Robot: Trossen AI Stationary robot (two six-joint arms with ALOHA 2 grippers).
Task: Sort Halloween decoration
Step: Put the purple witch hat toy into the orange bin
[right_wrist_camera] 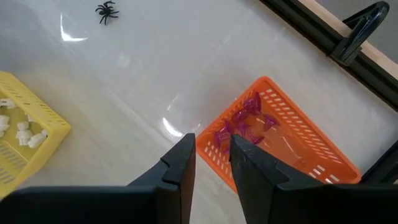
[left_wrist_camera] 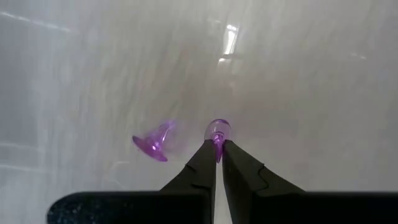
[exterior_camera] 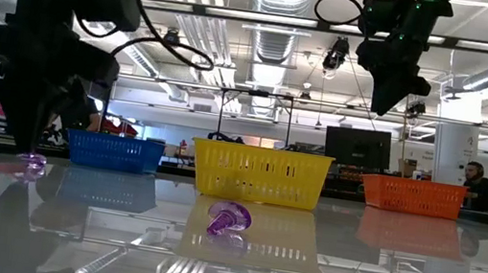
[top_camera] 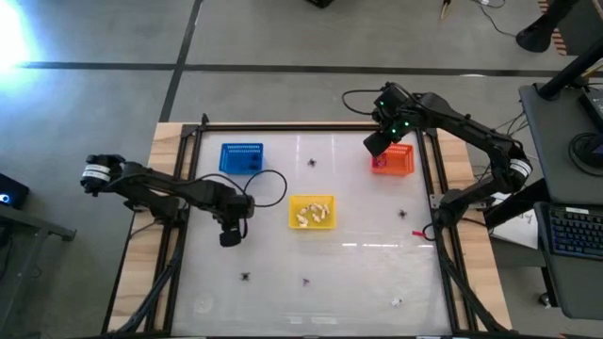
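My left gripper (left_wrist_camera: pixel 217 144) points down at the table's left middle (top_camera: pixel 230 237) and is shut on a small purple trinket (left_wrist_camera: pixel 217 132). A purple shape (left_wrist_camera: pixel 153 142) lies beside it, either a second trinket or a reflection in the glossy top. My right gripper (right_wrist_camera: pixel 211 149) hangs high over the near-left corner of the orange basket (right_wrist_camera: pixel 280 134), its fingers a little apart and empty. Purple trinkets (right_wrist_camera: pixel 245 118) lie in that basket. Another purple trinket (top_camera: pixel 306 281) and black spiders (top_camera: pixel 246 277) (top_camera: pixel 311 162) (top_camera: pixel 402 215) lie loose on the table. My left gripper pinches the purple trinket's narrow end (left_wrist_camera: pixel 217 142) between its two fingertips, coming from above and pointing down. The rounded end sticks out past the tips. In the low view the trinket (exterior_camera: pixel 31 163) is at the table's surface; whether it is lifted clear I cannot tell.
The blue basket (top_camera: pixel 241 157) holds black pieces and the yellow basket (top_camera: pixel 311 213) holds white ones (right_wrist_camera: pixel 22 130); both stand across the table's far half with the orange basket (top_camera: pixel 393 158). A white trinket (top_camera: pixel 397 302) lies near the front right. A dark frame rail (top_camera: pixel 184 188) borders the table.
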